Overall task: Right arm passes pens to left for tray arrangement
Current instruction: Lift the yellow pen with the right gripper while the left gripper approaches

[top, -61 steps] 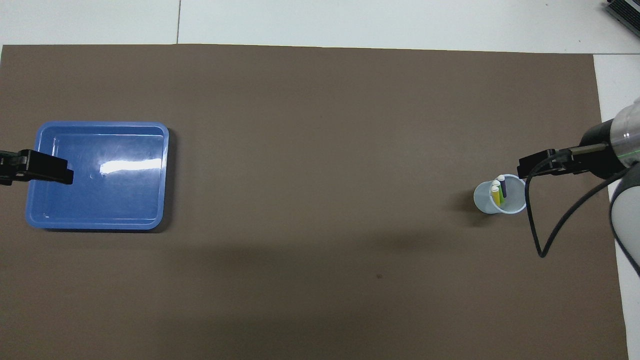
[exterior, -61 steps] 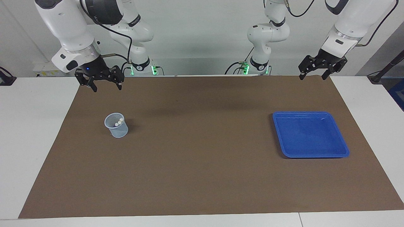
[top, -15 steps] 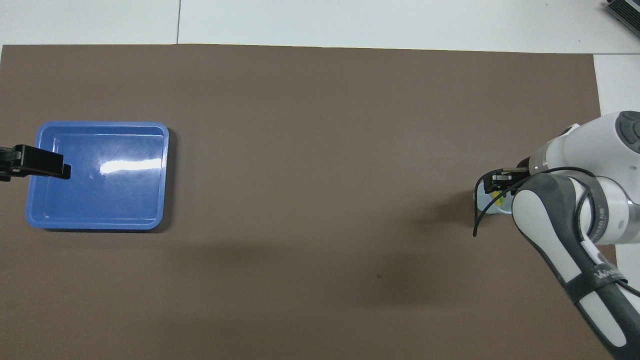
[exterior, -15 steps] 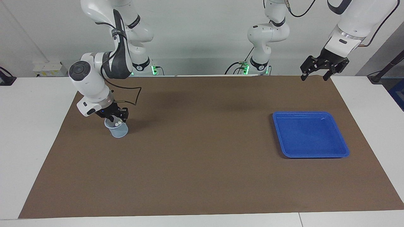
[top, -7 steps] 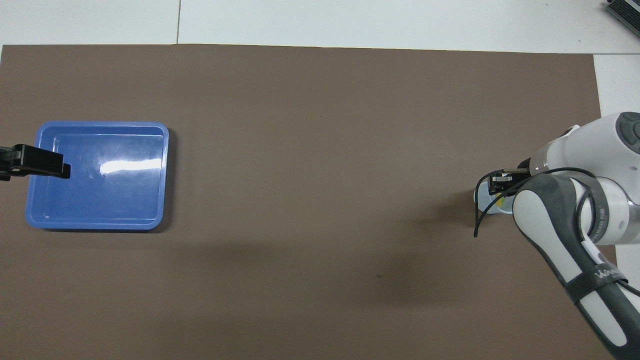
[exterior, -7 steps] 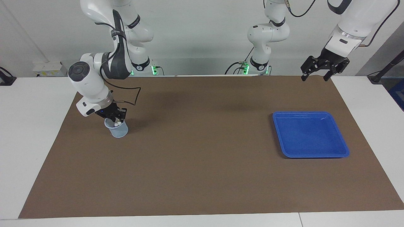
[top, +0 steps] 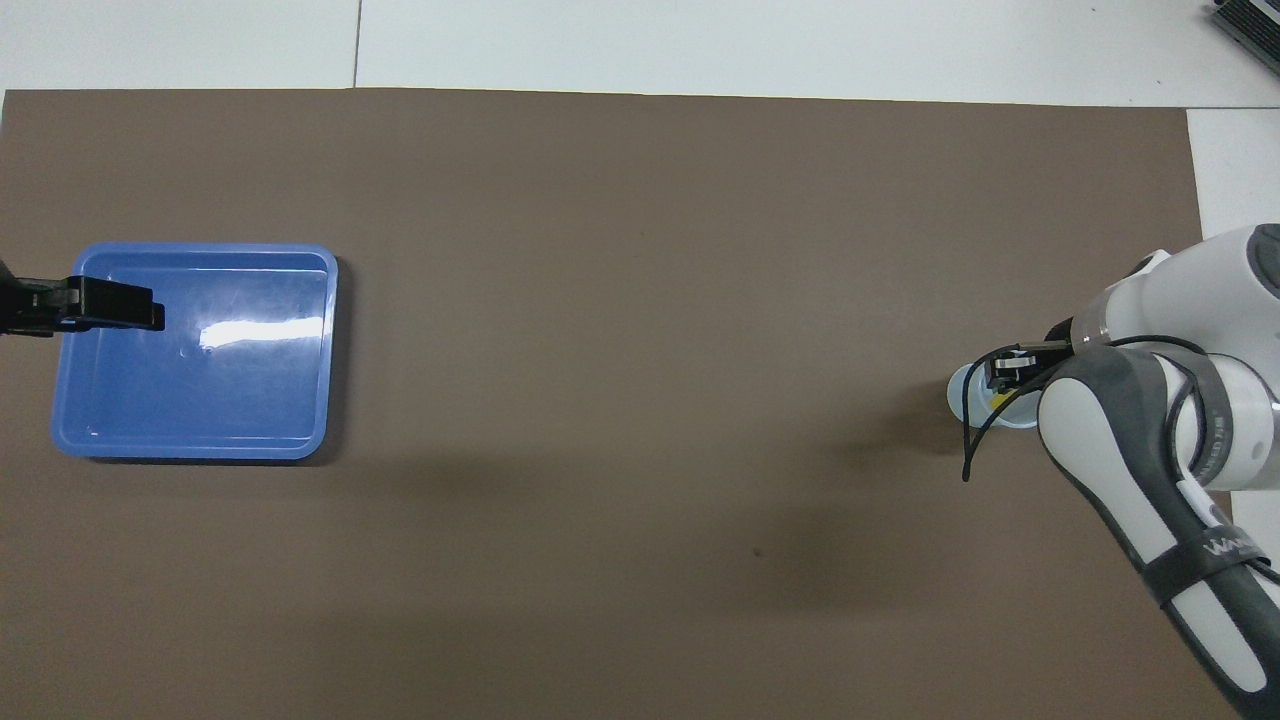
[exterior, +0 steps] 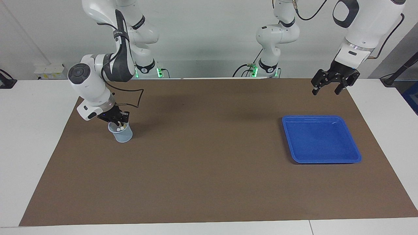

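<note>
Standing in a pale mesh cup (exterior: 120, 133) toward the right arm's end of the table, the pens (exterior: 120, 127) have the right gripper (exterior: 118, 123) at their tips, jaws partly open. The left gripper (exterior: 330, 87) hangs wide over the brown mat (exterior: 209, 163), near the glossy blue tray (exterior: 355, 153).

My worktop (exterior: 29, 137) is plain white, covered by a flat matte brown mat (exterior: 209, 156) with no pattern. The shallow rectangular plastic tray (exterior: 354, 150) is bright blue all over, with a white glare streak. The small translucent mesh cup (exterior: 123, 135) is pale blue; pale whitish pen tips (exterior: 121, 128) show inside. My arms are white with dark grey bands, and my tools black.
</note>
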`<state>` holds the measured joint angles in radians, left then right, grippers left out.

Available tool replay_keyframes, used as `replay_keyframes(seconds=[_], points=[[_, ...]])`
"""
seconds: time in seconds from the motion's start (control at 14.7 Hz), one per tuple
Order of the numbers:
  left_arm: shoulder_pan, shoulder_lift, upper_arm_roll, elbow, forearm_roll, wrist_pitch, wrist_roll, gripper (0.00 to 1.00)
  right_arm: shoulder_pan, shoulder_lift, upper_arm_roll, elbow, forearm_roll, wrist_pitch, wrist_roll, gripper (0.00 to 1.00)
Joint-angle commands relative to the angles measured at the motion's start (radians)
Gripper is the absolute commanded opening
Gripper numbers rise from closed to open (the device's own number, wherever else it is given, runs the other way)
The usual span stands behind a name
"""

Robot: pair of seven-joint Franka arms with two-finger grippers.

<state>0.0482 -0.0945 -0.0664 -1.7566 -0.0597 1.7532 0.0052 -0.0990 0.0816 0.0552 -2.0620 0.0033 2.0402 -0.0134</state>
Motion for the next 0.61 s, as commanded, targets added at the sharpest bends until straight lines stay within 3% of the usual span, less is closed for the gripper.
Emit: replay_keyframes(seconds=[0.0,0.2,0.54], points=[[0.009,-0.042,-0.004,-0.061,-0.005,0.031,-0.007,1.0,-0.037,-0.013,0.011,-0.01,-0.011,-0.014,-0.071,0.0],[0.006,-0.045,-0.006,-0.107,-0.015,0.066,-0.007,1.0,-0.033,-0.022,0.011,0.015,-0.011,-0.073,-0.08,0.0],[-0.007,-0.077,-0.007,-0.218,-0.179,0.186,-0.07,1.0,-0.019,-0.078,0.017,0.097,-0.025,-0.233,-0.08,0.0]])
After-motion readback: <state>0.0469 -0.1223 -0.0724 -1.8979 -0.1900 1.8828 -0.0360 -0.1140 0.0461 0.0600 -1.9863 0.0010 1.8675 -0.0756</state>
